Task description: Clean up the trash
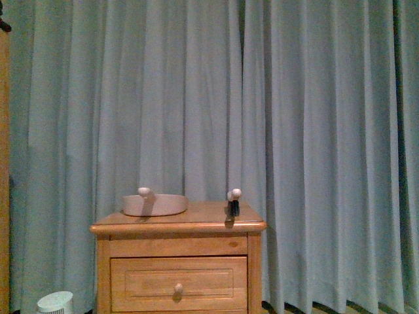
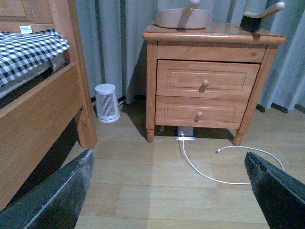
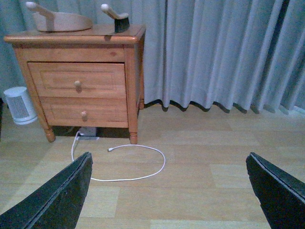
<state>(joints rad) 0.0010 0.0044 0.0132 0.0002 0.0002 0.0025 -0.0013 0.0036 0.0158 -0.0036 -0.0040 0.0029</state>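
Observation:
The crumpled white paper wad is not in any view. A pinkish-beige scoop point(image 1: 154, 203) lies on top of the wooden nightstand point(image 1: 178, 227); it also shows in the left wrist view point(image 2: 183, 17) and the right wrist view point(image 3: 63, 20). A small black brush with a pale handle point(image 1: 234, 202) stands next to it, seen also in the left wrist view point(image 2: 261, 15) and right wrist view point(image 3: 116, 17). My left gripper point(image 2: 171, 191) is open and empty above the wooden floor. My right gripper point(image 3: 174, 191) is open and empty above the floor too. Neither arm shows in the front view.
A white cable point(image 3: 128, 164) loops on the floor in front of the nightstand point(image 2: 205, 81). A small white trash bin stands beside it. A wooden bed frame point(image 2: 43, 119) with a checked cover is close to the left arm. Grey curtains point(image 1: 262, 98) hang behind.

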